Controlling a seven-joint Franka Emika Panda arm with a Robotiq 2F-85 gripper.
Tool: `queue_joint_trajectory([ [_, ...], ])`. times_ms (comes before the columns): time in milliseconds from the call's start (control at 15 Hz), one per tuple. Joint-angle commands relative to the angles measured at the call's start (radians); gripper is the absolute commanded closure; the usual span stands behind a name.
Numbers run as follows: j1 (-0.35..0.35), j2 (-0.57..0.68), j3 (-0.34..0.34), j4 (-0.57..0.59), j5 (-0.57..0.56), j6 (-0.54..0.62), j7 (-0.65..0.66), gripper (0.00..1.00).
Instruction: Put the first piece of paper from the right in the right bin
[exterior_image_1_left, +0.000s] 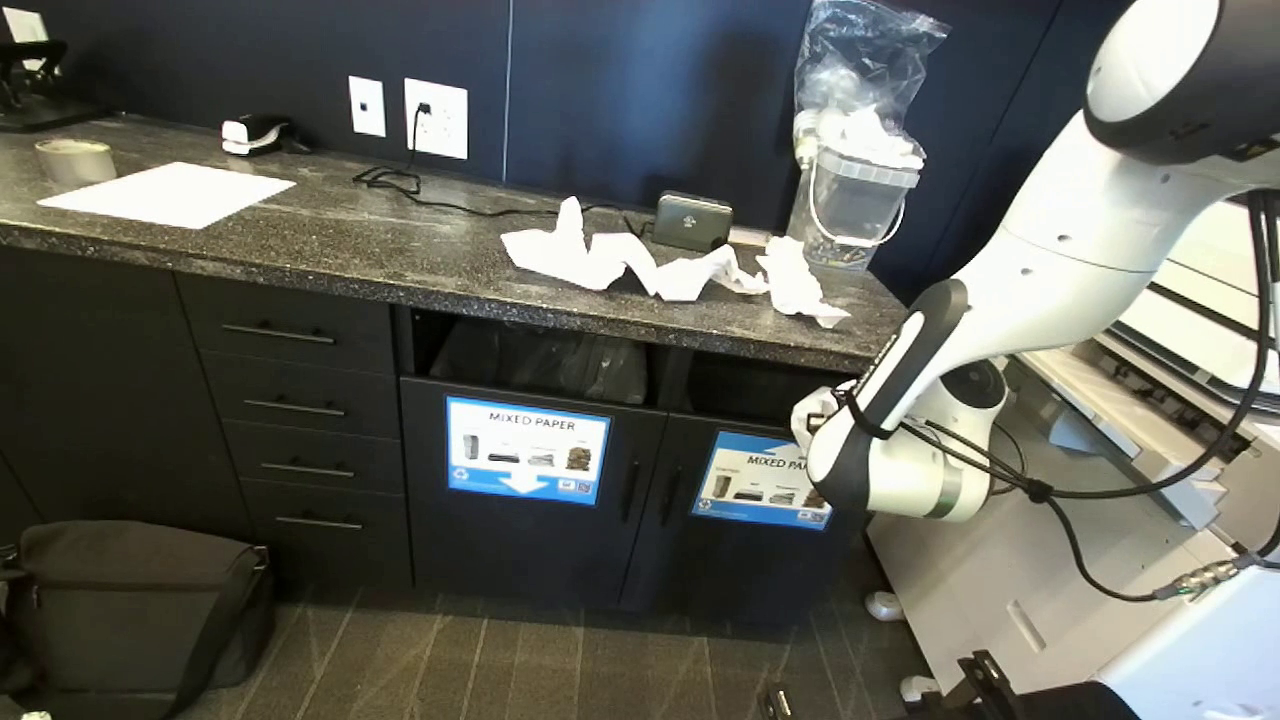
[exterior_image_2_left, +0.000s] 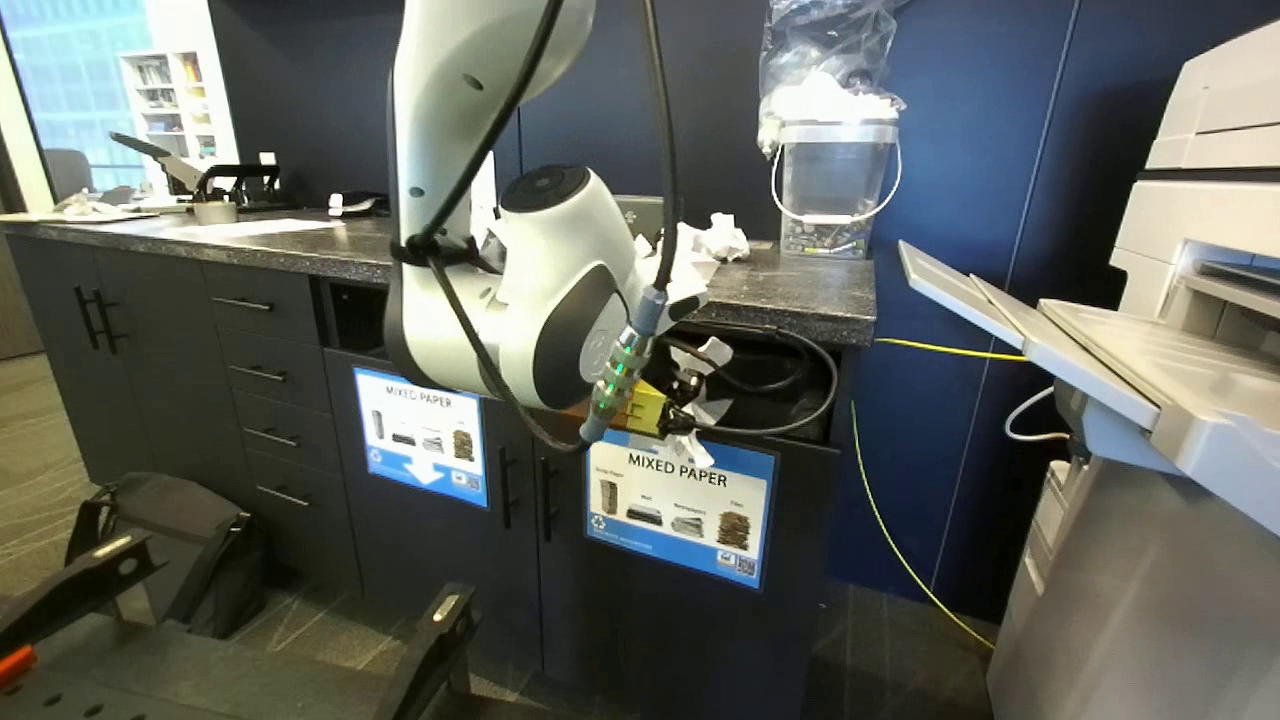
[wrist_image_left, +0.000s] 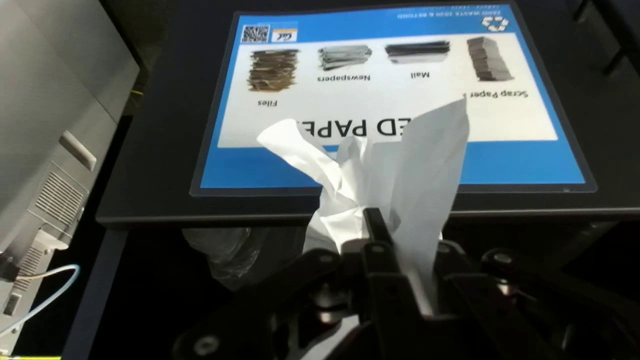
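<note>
Crumpled paper (wrist_image_left: 385, 175) was pinched in your gripper (wrist_image_left: 407, 245), jaws close together with only its folds between. It sat at the mouth of the right bin (exterior_image_2_left: 805, 510), long axis running on past the tips; in the wrist view the free end crossed the rim (wrist_image_left: 525, 214) and overlapped the sign (wrist_image_left: 390, 100). Contact with rim: couldn't tell. You likely needed to shift it inward before releasing. More paper (exterior_image_1_left: 690, 282) lay up on the counter (exterior_image_1_left: 400, 250).
</note>
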Motion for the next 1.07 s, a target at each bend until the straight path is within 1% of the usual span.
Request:
queue_joint_trajectory([
  [0,0.046,0.083,-0.035,0.131,0.067,0.047,-0.002,0.88],
  [400,0.076,0.205,-0.061,0.344,0.134,0.03,-0.004,0.88],
  [800,0.06,0.314,-0.06,0.559,0.136,0.003,0.003,0.88],
  [1000,0.058,0.364,-0.06,0.621,0.154,0.013,0.007,0.88],
])
